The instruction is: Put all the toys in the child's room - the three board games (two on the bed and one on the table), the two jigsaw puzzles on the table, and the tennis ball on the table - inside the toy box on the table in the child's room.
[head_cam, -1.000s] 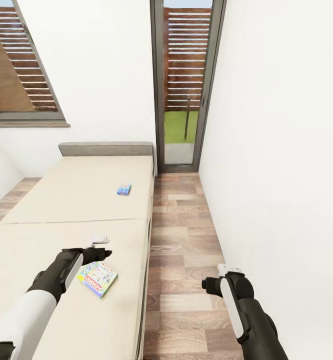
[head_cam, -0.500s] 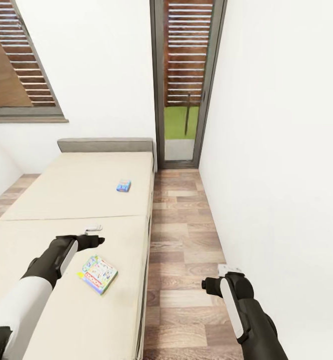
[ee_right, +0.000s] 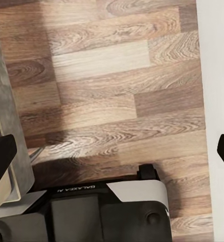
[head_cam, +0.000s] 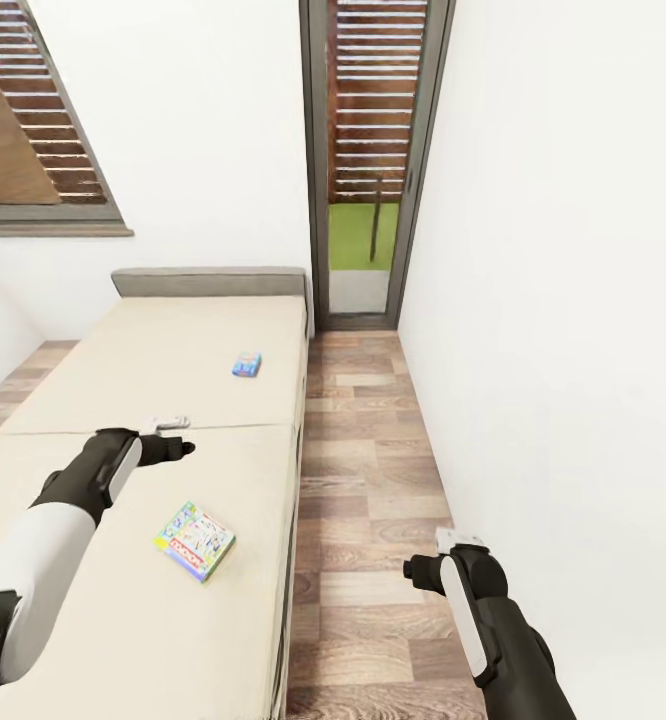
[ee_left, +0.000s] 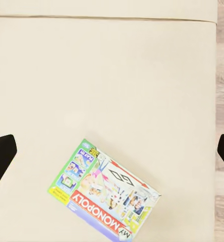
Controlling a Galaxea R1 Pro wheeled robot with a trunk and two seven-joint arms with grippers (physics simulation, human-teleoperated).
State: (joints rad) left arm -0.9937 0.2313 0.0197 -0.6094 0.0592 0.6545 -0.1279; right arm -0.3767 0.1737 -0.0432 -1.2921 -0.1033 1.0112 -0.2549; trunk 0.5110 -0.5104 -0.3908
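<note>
The left gripper point(head_cam: 178, 436) is held above the game point(head_cam: 195, 540) for a grasp, jaws apart; right gripper point(head_cam: 425, 560) jaws apart, empty.

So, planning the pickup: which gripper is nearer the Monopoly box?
Left. The left gripper hovers over the bed just beyond the Monopoly box; the right gripper hangs over the floor.

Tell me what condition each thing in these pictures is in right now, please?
Green-bordered printed cardboard Monopoly game box: flat on the mattress, untouched.
Small blue game box: lying farther up the bed, untouched.
Beige mattress bed: bare apart from both boxes.
Left end effector: open, empty, above the Monopoly box.
Right end effector: open, empty, over the wood-plank floor.
Grey-framed glass door: appears shut.
</note>
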